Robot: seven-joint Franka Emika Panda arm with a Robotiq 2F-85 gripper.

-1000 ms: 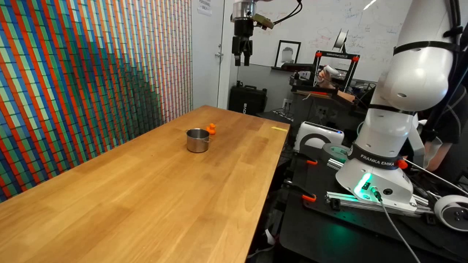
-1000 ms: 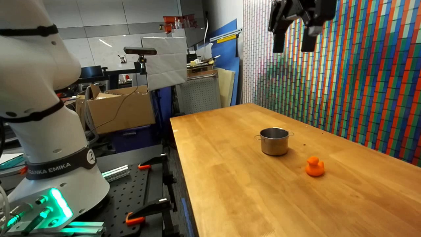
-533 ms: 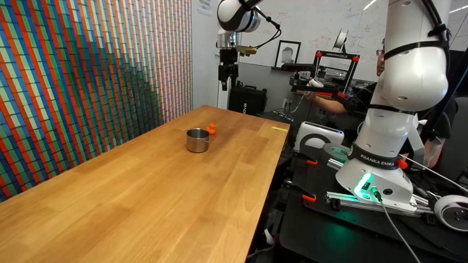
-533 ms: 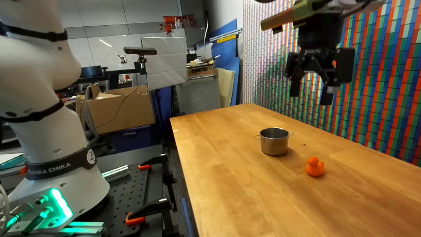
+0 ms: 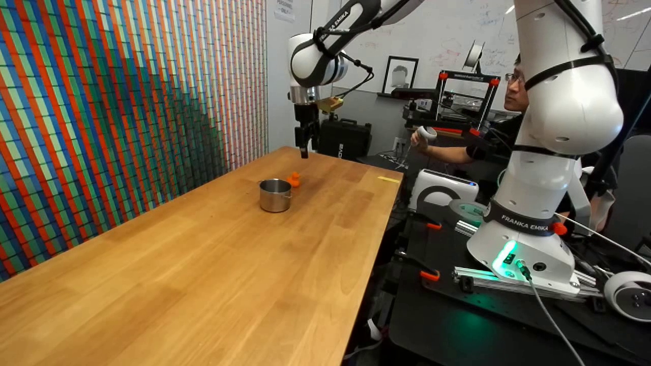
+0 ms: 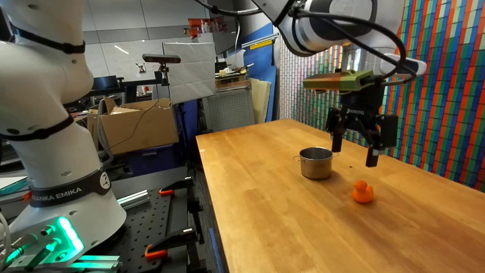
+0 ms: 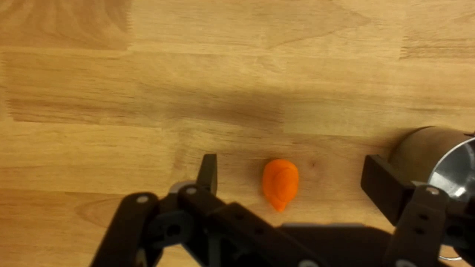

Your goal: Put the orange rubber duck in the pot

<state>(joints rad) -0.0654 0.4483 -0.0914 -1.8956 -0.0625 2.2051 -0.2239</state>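
The orange rubber duck (image 5: 294, 180) (image 6: 363, 192) stands upright on the wooden table beside the pot (image 5: 275, 198) (image 6: 316, 167), apart from it, in both exterior views. The pot is small, silver-grey, with thin wire handles. My gripper (image 5: 308, 151) (image 6: 354, 154) is open, points down and hangs in the air above the duck. In the wrist view the duck (image 7: 281, 183) shows between the spread fingers (image 7: 291, 168), nearer the left one. The pot (image 7: 419, 152) lies at the right edge there, partly hidden by the right finger and cut off by the frame.
The wooden table (image 5: 218, 269) runs along a wall of coloured strips (image 5: 127, 101). The robot base (image 5: 524, 249) stands on a black bench beside the table. Black clamps with orange tips (image 6: 170, 242) sit at the bench edge. A person (image 5: 516, 91) holds a controller behind the arm.
My gripper has come down from high above the table to a little above the duck, staying open. The duck and the pot have not moved.
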